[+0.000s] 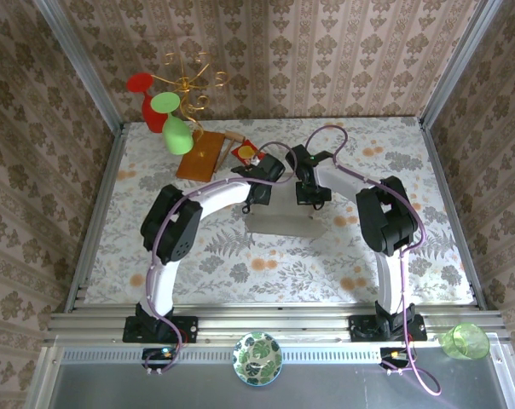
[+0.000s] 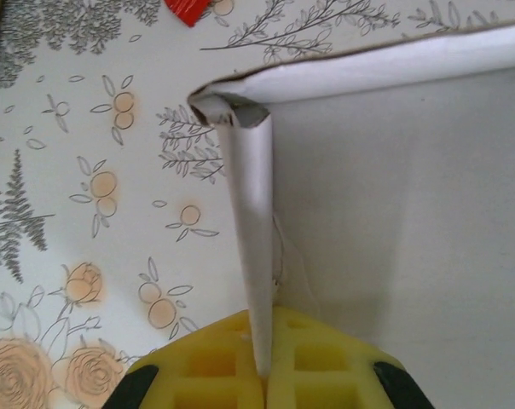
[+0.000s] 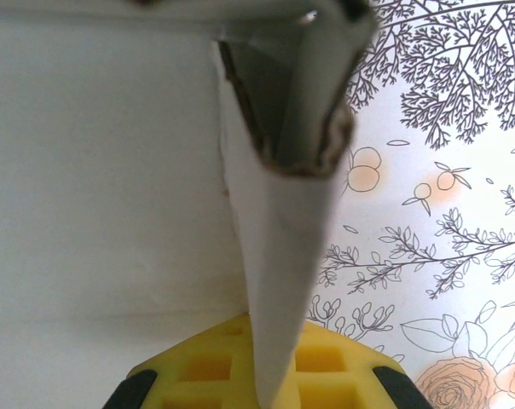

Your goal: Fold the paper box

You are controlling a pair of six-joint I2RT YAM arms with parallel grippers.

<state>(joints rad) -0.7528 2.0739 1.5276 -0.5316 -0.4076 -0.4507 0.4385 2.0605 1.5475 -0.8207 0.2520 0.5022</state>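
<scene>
The off-white paper box (image 1: 283,223) lies mid-table between the two arms, partly hidden under the wrists. My left gripper (image 1: 259,203) is at the box's left end and my right gripper (image 1: 311,201) at its right end. In the left wrist view the yellow pads (image 2: 232,362) are shut on the upright left side wall (image 2: 253,247) of the paper box, with the box floor (image 2: 394,221) to the right. In the right wrist view the yellow pads (image 3: 334,366) are shut on the upright, doubled-over right side wall (image 3: 283,256), with the box floor (image 3: 104,170) to the left.
A brown wooden board (image 1: 200,154) and a red packet (image 1: 245,152) lie behind the left gripper. A red and a green cup (image 1: 177,136) hang by a gold stand (image 1: 188,81) at the back left. A patterned bowl (image 1: 257,358) and a green cup (image 1: 465,341) sit near the arm bases.
</scene>
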